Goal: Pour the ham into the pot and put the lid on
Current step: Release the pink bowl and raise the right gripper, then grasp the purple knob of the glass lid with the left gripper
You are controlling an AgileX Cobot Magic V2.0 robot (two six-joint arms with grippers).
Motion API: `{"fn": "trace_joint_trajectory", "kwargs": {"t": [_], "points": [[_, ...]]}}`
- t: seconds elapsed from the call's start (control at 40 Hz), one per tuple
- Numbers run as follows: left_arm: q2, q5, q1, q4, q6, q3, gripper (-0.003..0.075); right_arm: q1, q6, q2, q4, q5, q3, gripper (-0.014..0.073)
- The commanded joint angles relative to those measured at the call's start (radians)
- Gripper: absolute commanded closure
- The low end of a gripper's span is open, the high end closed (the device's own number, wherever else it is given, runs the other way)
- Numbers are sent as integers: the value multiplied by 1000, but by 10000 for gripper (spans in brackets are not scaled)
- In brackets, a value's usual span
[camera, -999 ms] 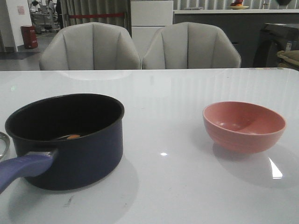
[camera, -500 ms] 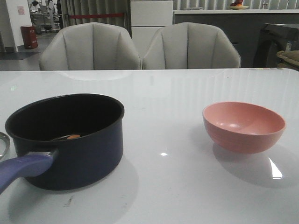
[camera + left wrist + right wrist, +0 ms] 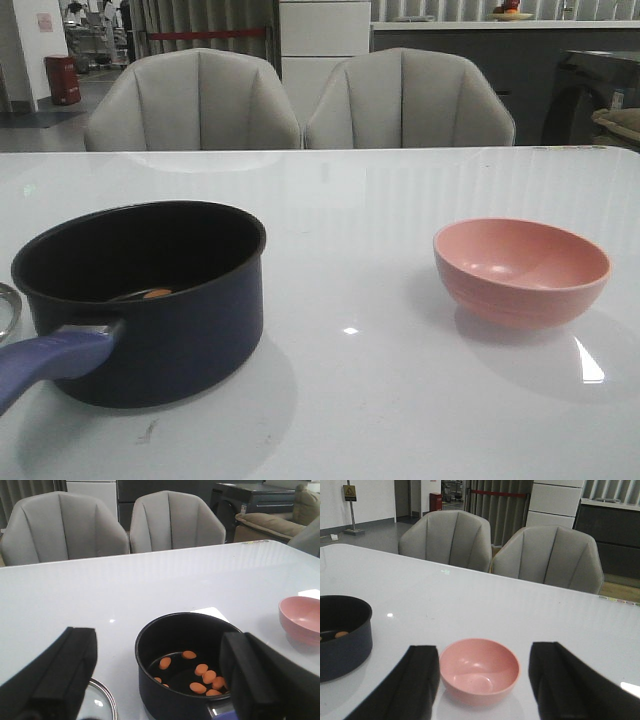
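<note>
The dark navy pot (image 3: 150, 300) stands on the white table at the front left, its blue-purple handle (image 3: 50, 362) pointing to the front-left edge. Several orange-pink ham bits (image 3: 202, 672) lie on its black bottom; one bit shows in the front view (image 3: 157, 294). The lid (image 3: 6, 310) lies flat on the table left of the pot, only its steel rim showing; it also shows in the left wrist view (image 3: 100, 705). My left gripper (image 3: 160, 680) is open above and in front of the pot. My right gripper (image 3: 484, 680) is open in front of the empty pink bowl (image 3: 479, 670).
The pink bowl (image 3: 522, 270) stands upright at the right of the table. Two grey chairs (image 3: 300, 100) stand behind the far edge. Bare tabletop (image 3: 350, 230) lies between pot and bowl.
</note>
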Motion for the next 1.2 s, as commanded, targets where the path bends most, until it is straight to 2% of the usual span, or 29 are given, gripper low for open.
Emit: {"fn": "trace_joint_trajectory", "kwargs": {"t": [0.0, 0.075, 0.225, 0.3, 0.4, 0.55, 0.824, 1.074, 1.174], "points": [[10, -77, -8, -7, 1, -26, 164, 1, -8, -16, 11, -90, 7, 102], [10, -77, -8, -7, 1, -26, 164, 1, -8, -16, 11, -90, 11, 158], [10, -77, -8, -7, 1, -26, 164, 1, -8, -16, 11, -86, 18, 471], [10, -77, -6, -5, 1, -26, 164, 1, -8, -16, 11, -85, 23, 436], [24, -67, 4, -3, 1, -59, 164, 1, -8, -16, 11, -85, 25, 433], [124, 34, 53, 2, 1, -178, 162, 1, -8, -16, 11, -85, 26, 433], [449, 241, 212, 2, -104, -416, 97, 1, -8, -16, 11, -84, 26, 433], [766, 507, 383, -22, -110, -598, 103, 1, -8, -16, 11, -84, 26, 433], [887, 585, 418, -34, -110, -662, 103, 1, -8, -16, 11, -84, 26, 433]]}}
